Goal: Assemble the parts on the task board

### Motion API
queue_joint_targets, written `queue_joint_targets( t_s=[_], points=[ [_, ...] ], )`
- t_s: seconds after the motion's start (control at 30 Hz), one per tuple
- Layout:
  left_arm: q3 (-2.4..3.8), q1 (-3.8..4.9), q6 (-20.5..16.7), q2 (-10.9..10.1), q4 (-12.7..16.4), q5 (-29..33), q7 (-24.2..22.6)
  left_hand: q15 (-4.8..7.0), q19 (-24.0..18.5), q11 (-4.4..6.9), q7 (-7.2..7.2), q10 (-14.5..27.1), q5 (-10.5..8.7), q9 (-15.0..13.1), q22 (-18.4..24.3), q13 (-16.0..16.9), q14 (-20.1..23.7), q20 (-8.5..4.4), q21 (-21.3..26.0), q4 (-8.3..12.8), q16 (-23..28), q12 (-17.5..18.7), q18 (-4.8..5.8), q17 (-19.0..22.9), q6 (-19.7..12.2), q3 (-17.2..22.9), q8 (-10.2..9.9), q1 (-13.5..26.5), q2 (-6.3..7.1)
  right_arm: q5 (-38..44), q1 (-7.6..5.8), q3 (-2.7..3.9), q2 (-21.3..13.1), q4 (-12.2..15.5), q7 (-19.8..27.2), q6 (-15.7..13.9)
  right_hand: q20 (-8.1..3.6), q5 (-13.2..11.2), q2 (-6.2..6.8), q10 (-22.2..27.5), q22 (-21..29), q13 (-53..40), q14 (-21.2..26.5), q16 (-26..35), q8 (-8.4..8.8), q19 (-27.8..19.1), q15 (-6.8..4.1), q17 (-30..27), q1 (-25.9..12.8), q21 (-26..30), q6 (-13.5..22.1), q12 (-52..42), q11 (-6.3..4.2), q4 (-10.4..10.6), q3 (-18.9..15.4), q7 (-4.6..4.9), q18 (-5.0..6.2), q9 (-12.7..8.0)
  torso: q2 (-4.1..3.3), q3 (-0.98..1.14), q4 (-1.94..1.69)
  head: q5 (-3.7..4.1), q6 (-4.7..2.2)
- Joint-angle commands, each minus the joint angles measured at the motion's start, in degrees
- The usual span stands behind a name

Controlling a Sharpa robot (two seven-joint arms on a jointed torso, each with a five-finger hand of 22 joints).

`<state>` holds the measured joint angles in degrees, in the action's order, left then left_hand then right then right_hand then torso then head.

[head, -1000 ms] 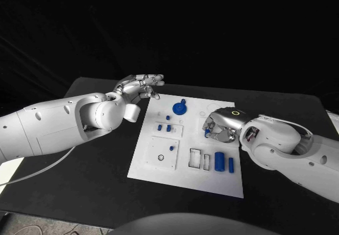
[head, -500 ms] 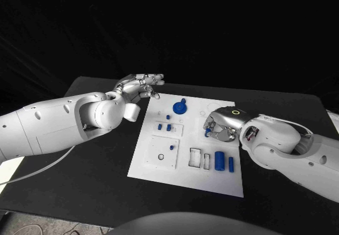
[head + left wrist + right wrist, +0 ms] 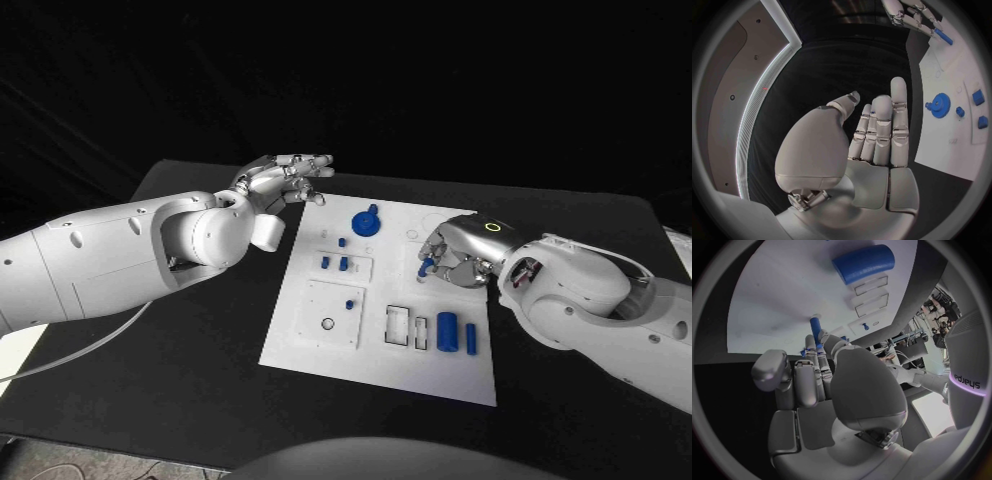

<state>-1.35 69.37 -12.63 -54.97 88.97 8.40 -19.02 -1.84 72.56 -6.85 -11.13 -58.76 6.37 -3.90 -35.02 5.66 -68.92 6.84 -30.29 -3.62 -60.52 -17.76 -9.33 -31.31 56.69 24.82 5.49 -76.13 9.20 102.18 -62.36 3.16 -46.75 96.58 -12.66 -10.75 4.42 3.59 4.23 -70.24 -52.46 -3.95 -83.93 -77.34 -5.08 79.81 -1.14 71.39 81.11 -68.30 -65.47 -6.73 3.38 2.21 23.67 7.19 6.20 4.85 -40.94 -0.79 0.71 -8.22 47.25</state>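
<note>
- While right hand (image 3: 459,258) pinches a blue peg (image 3: 424,268) over the board (image 3: 378,352) middle, nothing placed from it yet.
- Left hand (image 3: 284,178) holds nothing, fingers apart, off board's far-left corner.
- Gear (image 3: 366,220) seated; two cylinders (image 3: 449,330) lie loose near edge, likely left.

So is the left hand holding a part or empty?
Empty: the left hand has its fingers extended with nothing between them, off the task board.

Both arms have smooth white rounded shells. The left hand (image 3: 284,178) and the right hand (image 3: 450,252) are silver metal with segmented fingers. The right wrist has a thin glowing ring, and a grey cable hangs under the left arm.
</note>
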Motion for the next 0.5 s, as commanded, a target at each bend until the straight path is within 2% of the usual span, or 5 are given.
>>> queue_joint_targets(
  t_s=[0.03, 0.13, 0.33, 0.5],
  points=[
    [0.03, 0.03, 1.02, 0.09, 0.0, -0.04, -0.16, 0.12, -0.16, -0.05, -0.1, 0.42, 0.24, 0.0, 0.07, 0.07, 0.43, 0.21, 0.23, -0.01, 0.23, -0.25, -1.0, 0.05, -0.34, -0.45, 0.35, 0.42, 0.0, -3.48, -0.55, 0.21, -0.6, 0.48, 0.06, -2.14, -0.35, 0.14, -0.06, -0.28, -0.04, -0.02, -2.92, -0.23, -0.22, 0.18, -0.33, -0.01, -0.76, -0.15, -0.56, 0.39, 0.02, 0.0, 0.36, 0.0, 0.47, 0.07, -0.03, -0.01, 0.05, 0.26, -0.2],
    [0.03, 0.03, 1.0, 0.09, 0.0, -0.04, -0.15, 0.12, -0.16, -0.05, -0.1, 0.42, 0.24, 0.0, 0.07, 0.07, 0.43, 0.21, 0.23, -0.01, 0.23, -0.25, -1.0, 0.05, -0.34, -0.45, 0.35, 0.42, 0.0, -4.5, -1.02, 0.36, -1.26, 1.19, -0.27, -1.85, -0.35, 0.11, -0.01, -0.28, 0.05, -0.01, -2.91, -0.21, -0.17, 0.16, -0.33, -0.05, -0.91, -0.11, -0.54, 0.49, 0.03, 0.04, 0.4, 0.01, 0.48, 0.07, -0.06, 0.0, 0.1, 0.14, -0.29],
    [0.03, 0.03, 1.03, 0.13, -0.02, -0.04, -0.15, 0.12, -0.16, -0.05, -0.1, 0.42, 0.24, 0.0, 0.07, 0.07, 0.43, 0.21, 0.23, -0.01, 0.23, -0.25, -1.0, 0.05, -0.34, -0.45, 0.35, 0.42, 0.0, -5.92, -1.49, 0.58, -2.38, 3.92, -0.43, -1.83, -0.36, 0.11, -0.01, -0.29, 0.05, -0.01, -2.91, -0.22, -0.16, 0.16, -0.33, -0.05, -0.94, -0.11, -0.53, 0.52, 0.04, 0.05, 0.42, 0.01, 0.48, 0.07, -0.09, 0.02, -0.05, 0.09, -0.33],
    [0.03, 0.02, 1.08, 0.23, -0.06, -0.04, -0.2, 0.12, -0.16, -0.05, -0.1, 0.42, 0.24, 0.0, 0.07, 0.07, 0.43, 0.21, 0.23, -0.01, 0.23, -0.25, -1.0, 0.05, -0.34, -0.45, 0.35, 0.42, 0.0, -6.36, -1.45, 0.65, -1.46, 6.88, -0.04, -2.11, -0.36, 0.11, 0.0, -0.29, 0.14, 0.0, -2.91, -0.21, -0.12, 0.14, -0.32, -0.07, -1.02, -0.05, -0.52, 0.6, 0.04, 0.07, 0.47, 0.02, 0.49, 0.06, -0.12, 0.07, 0.05, -0.17, -0.45]
  ],
)
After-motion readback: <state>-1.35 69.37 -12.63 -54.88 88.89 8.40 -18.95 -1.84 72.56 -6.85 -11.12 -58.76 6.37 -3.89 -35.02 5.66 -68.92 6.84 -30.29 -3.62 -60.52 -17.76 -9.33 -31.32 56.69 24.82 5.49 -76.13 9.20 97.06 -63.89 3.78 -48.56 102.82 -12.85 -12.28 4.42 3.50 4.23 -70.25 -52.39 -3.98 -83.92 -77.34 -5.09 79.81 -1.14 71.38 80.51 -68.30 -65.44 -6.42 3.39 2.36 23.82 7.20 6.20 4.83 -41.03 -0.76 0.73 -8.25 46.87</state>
